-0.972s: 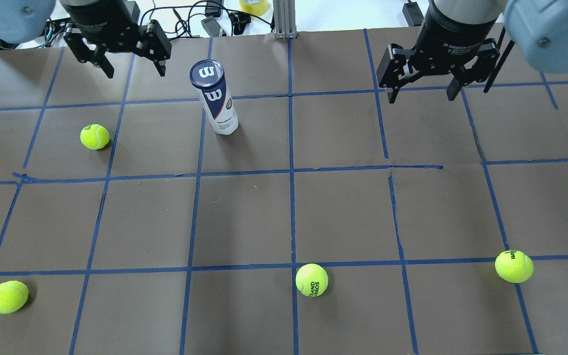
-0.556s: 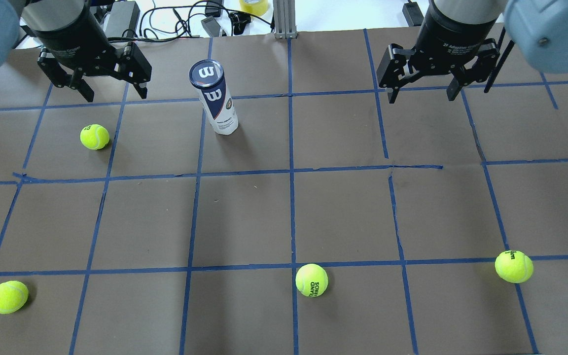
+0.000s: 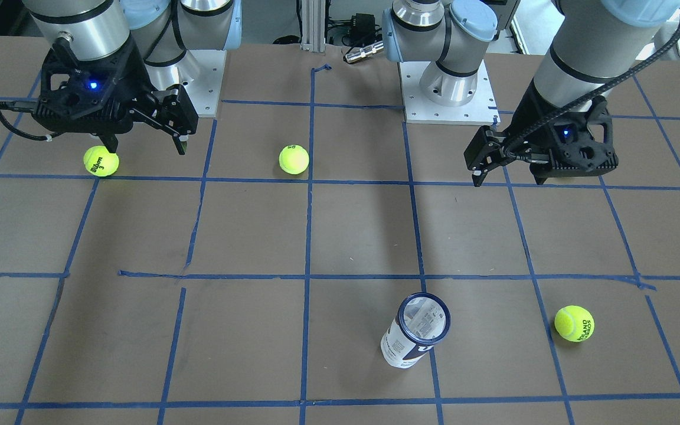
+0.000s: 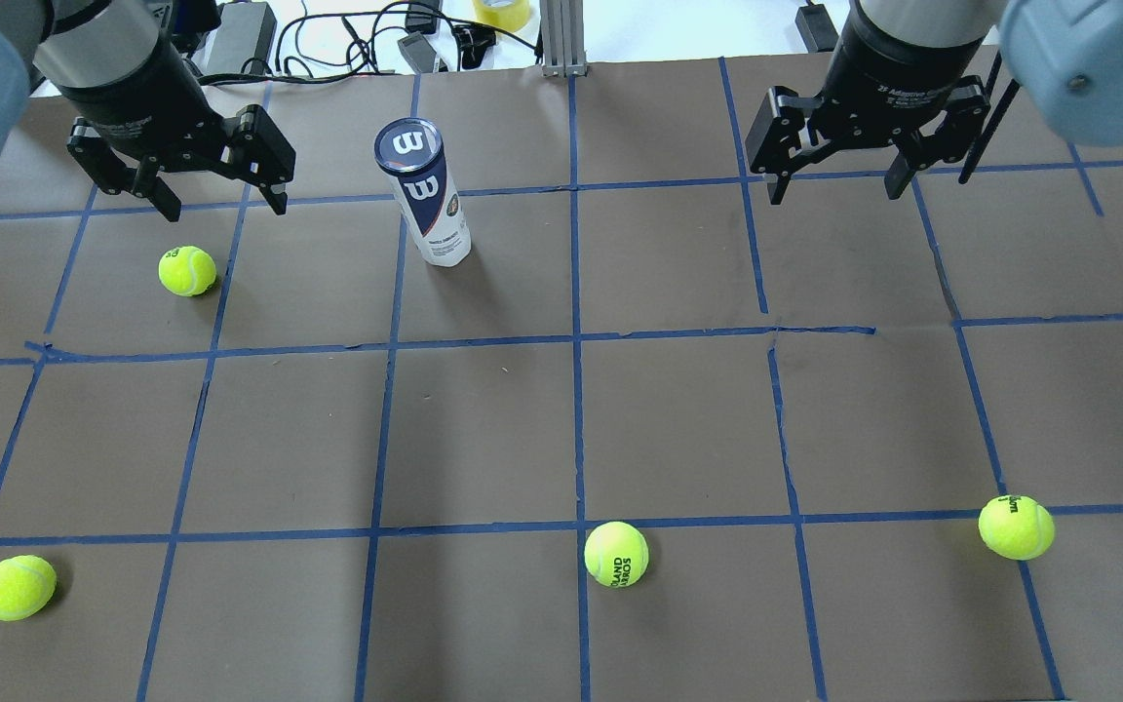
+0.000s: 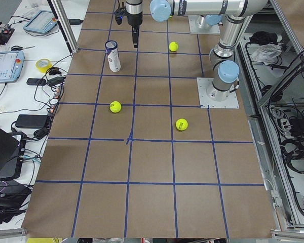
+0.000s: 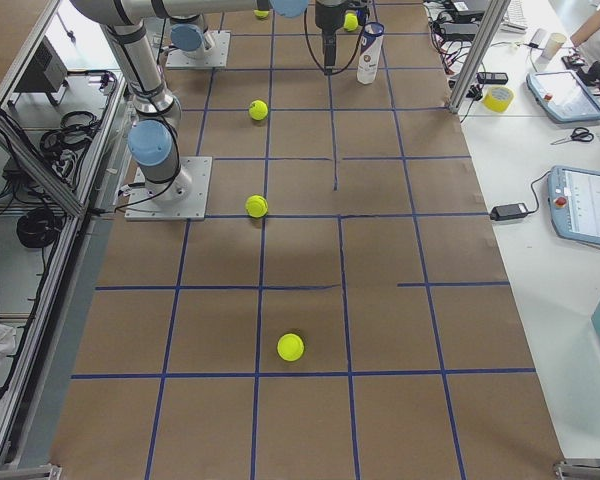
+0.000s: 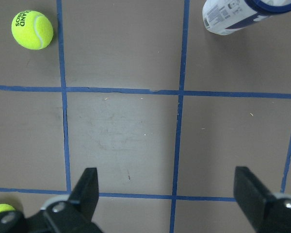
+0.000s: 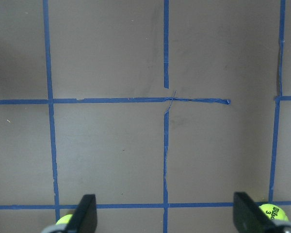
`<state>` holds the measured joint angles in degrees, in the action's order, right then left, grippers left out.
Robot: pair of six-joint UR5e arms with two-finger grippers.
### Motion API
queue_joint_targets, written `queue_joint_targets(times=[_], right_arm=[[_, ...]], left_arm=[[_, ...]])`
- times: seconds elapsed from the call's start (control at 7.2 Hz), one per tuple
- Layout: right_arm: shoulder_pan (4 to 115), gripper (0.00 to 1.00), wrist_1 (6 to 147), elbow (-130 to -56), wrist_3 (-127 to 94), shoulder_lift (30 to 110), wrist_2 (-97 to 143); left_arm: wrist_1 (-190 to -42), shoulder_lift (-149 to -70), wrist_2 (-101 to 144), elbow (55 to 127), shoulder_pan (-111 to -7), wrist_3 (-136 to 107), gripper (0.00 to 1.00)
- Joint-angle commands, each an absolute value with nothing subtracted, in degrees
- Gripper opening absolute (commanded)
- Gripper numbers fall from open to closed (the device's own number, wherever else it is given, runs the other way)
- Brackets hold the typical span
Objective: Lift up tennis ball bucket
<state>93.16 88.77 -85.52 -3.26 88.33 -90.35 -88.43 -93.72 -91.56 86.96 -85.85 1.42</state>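
The tennis ball bucket (image 4: 422, 200), a slim clear can with a navy band and a white W, stands upright on the brown table's far left-centre. It also shows in the front view (image 3: 414, 339) and at the top right of the left wrist view (image 7: 235, 14). My left gripper (image 4: 223, 203) is open and empty, hovering to the left of the bucket and apart from it; it also shows in the front view (image 3: 511, 177). My right gripper (image 4: 836, 190) is open and empty, far to the bucket's right, above the table.
Several yellow-green tennis balls lie loose: one (image 4: 187, 270) just below the left gripper, one at the near left (image 4: 18, 587), one at the near middle (image 4: 616, 554), one at the near right (image 4: 1016, 526). Cables and a tape roll (image 4: 502, 12) lie past the far edge.
My left gripper has moved left and toward the near side, away from the far edge, staying open. The bucket and the right arm have not moved.
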Motion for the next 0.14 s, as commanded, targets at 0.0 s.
queue_joint_targets(times=[0.0], right_arm=[[93.16, 1.0, 88.77, -85.6, -3.25, 88.33, -90.26]], left_arm=[[-88.33, -93.69, -91.67, 87.19, -85.78, 1.41, 1.0]])
